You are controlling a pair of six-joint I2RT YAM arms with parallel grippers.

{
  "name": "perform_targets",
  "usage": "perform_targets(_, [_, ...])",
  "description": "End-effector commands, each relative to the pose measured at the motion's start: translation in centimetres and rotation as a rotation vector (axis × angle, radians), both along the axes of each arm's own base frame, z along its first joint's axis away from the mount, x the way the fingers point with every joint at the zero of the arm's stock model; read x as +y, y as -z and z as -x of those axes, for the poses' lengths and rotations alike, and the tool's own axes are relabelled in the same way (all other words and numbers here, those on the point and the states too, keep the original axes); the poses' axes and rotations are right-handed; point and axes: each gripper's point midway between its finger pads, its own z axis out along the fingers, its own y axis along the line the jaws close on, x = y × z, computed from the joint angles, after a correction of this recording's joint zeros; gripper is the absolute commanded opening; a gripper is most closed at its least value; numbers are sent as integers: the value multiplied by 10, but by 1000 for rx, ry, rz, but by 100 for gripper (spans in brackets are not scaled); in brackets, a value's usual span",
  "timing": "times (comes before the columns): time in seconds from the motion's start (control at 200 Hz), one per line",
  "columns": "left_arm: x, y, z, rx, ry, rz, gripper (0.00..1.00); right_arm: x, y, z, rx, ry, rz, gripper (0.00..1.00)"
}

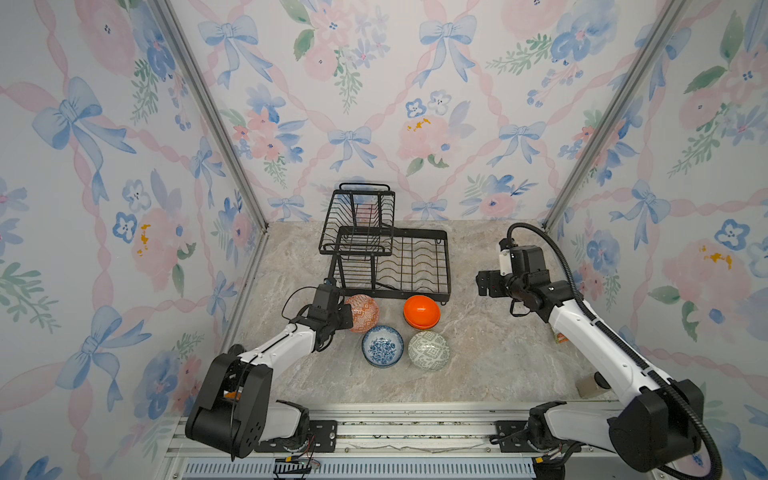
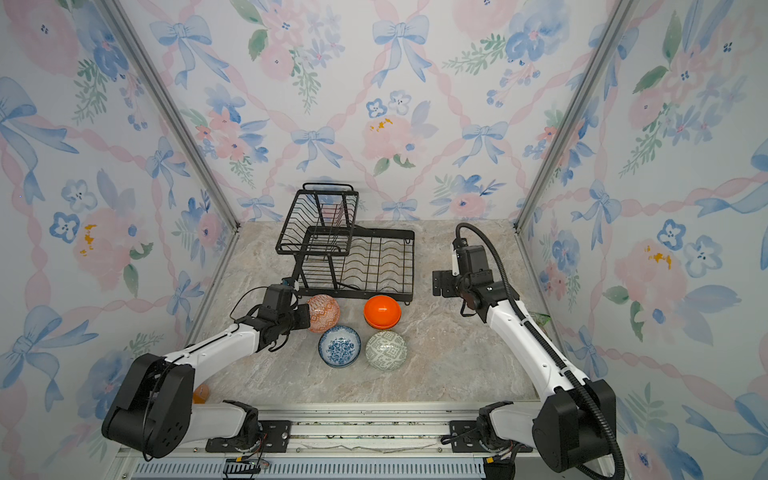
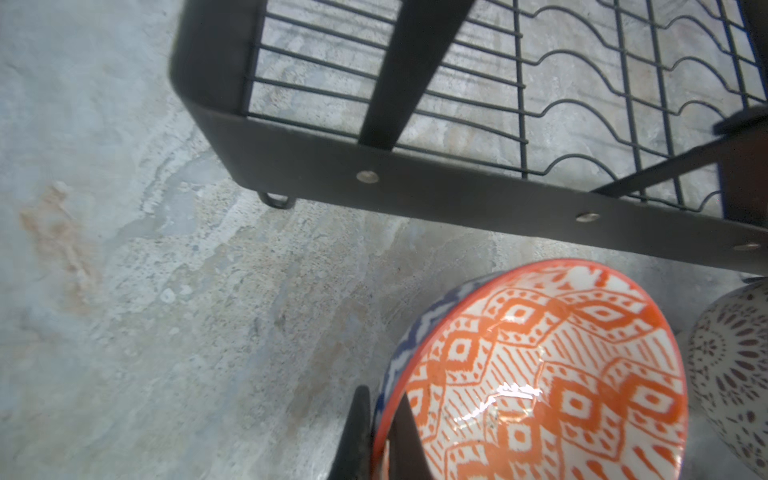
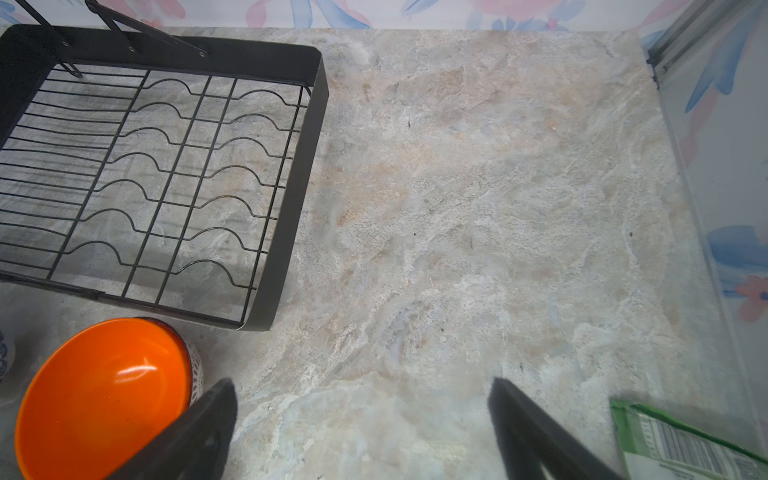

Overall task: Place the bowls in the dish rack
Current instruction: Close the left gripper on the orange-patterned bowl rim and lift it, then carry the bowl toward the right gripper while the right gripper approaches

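My left gripper (image 1: 347, 313) (image 3: 381, 395) is shut on the rim of the red-orange-and-white patterned bowl (image 1: 362, 312) (image 3: 540, 374). The bowl is tilted, just in front of the dish rack (image 1: 440, 266) (image 3: 415, 183). The plain orange bowl (image 1: 421, 311) (image 4: 104, 395) sits nested in a white bowl with brown lattice (image 3: 731, 374). The blue floral bowl (image 1: 382, 346) and the upturned grey-green geometric bowl (image 1: 429, 351) lie nearer the front. The rack's low tray and raised basket tier (image 1: 359, 220) hold nothing. My right gripper (image 1: 484, 284) (image 4: 361, 382) hangs open over bare table right of the rack.
A green packet (image 4: 685, 444) (image 1: 561, 337) lies by the right wall. A small grey object (image 1: 590, 386) sits under the right arm, and a small orange thing (image 2: 201, 392) under the left arm. Floral walls close in three sides.
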Motion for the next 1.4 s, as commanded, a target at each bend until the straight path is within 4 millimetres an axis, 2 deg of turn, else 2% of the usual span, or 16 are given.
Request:
perform_targets(0.0, [14, -18, -1, -58, -31, -58, 0, 3, 1, 7, 13, -17, 5, 97])
perform_targets(0.24, [29, -44, 5, -117, -55, -118, 0, 10, -3, 7, 10, -48, -16, 97])
perform_targets(0.555, [29, -111, 11, -270, -39, -97, 0, 26, -16, 7, -8, -112, -44, 97])
perform_targets(0.73, [15, -145, 17, -368, 34, -64, 0, 44, -30, 13, -28, -175, -27, 97])
perform_targets(0.85, [6, -164, 17, -413, 62, -56, 0, 52, -41, 18, -54, -201, -43, 97])
perform_targets(0.88, [3, -164, 18, -413, 72, -59, 0, 55, -45, 19, -61, -211, -64, 97])
perform_targets(0.9, [-1, -180, 16, -444, 78, -51, 0, 57, -47, 20, -67, -219, -78, 97])
perform_targets(1.035, [-20, -205, 13, -491, 114, -58, 0, 70, -68, 23, -103, -263, -164, 97])
perform_targets(1.25, [-46, -231, 1, -528, 148, -88, 0, 83, -98, 26, -154, -309, -227, 97])
perform_targets(1.395, [-77, -249, -9, -549, 211, -81, 0, 92, -114, 28, -186, -331, -258, 97])
